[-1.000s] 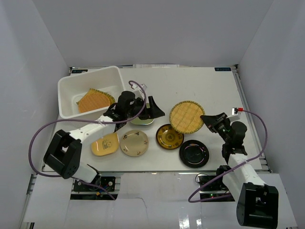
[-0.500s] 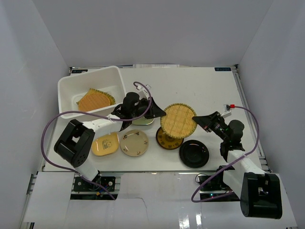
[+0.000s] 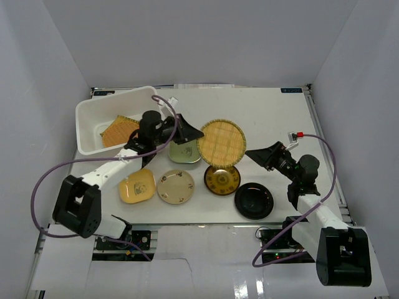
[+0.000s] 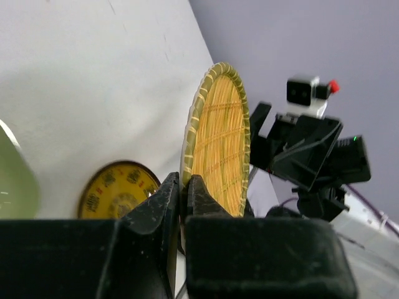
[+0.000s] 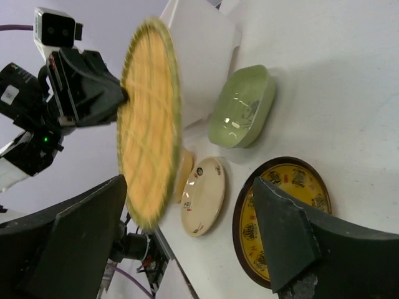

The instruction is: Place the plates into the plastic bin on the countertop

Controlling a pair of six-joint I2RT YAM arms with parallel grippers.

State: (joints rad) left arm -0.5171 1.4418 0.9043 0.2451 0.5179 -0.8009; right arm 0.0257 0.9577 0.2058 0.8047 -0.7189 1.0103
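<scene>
A round tan woven plate (image 3: 221, 143) hangs roughly flat above the countertop (image 3: 268, 118), and my left gripper (image 3: 189, 132) is shut on its left rim. In the left wrist view the fingers pinch the rim of that plate (image 4: 218, 143). My right gripper (image 3: 259, 153) stands open just right of the plate, apart from it and holding nothing. Another woven plate (image 3: 118, 131) lies in the white plastic bin (image 3: 87, 115) at the far left. On the countertop lie a green plate (image 3: 185, 153), a yellow one (image 3: 138, 187), a cream one (image 3: 175, 186), a gold-patterned dark one (image 3: 222, 179) and a black one (image 3: 254, 200).
Grey walls close in the countertop on three sides. Purple cables loop from both arms over the near edge. The right wrist view shows the held woven plate (image 5: 149, 124), the green plate (image 5: 243, 109), the cream plate (image 5: 202, 196) and the gold-patterned plate (image 5: 287, 218).
The woven plate passed from the right gripper to the left one. The left gripper shut on its rim and carried it leftward; the right gripper opened and drew back.
</scene>
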